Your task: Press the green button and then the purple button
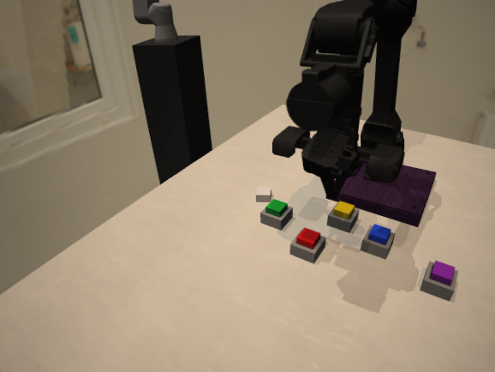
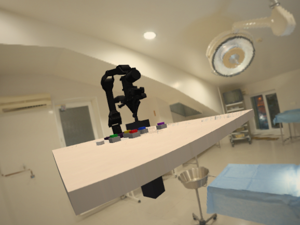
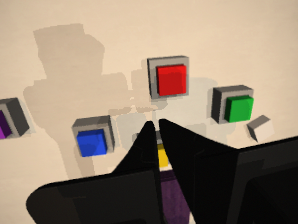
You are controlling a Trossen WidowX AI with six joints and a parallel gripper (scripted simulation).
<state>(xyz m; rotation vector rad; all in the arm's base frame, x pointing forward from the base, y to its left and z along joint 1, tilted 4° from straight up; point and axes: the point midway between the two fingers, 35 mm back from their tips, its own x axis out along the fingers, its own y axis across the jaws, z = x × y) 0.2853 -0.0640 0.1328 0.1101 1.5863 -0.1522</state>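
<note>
So the gripper (image 1: 331,190), jaws pinched shut on nothing, hangs near the yellow button (image 1: 344,209), looks headed for step two: swing over to the purple button (image 1: 443,272) at the counter's (image 1: 171,274) far right and push down.

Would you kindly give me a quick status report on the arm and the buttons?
Claw shut, empty, raised beside yellow button. Green button sprung up. Purple button not yet reached; blue button sits between.
</note>
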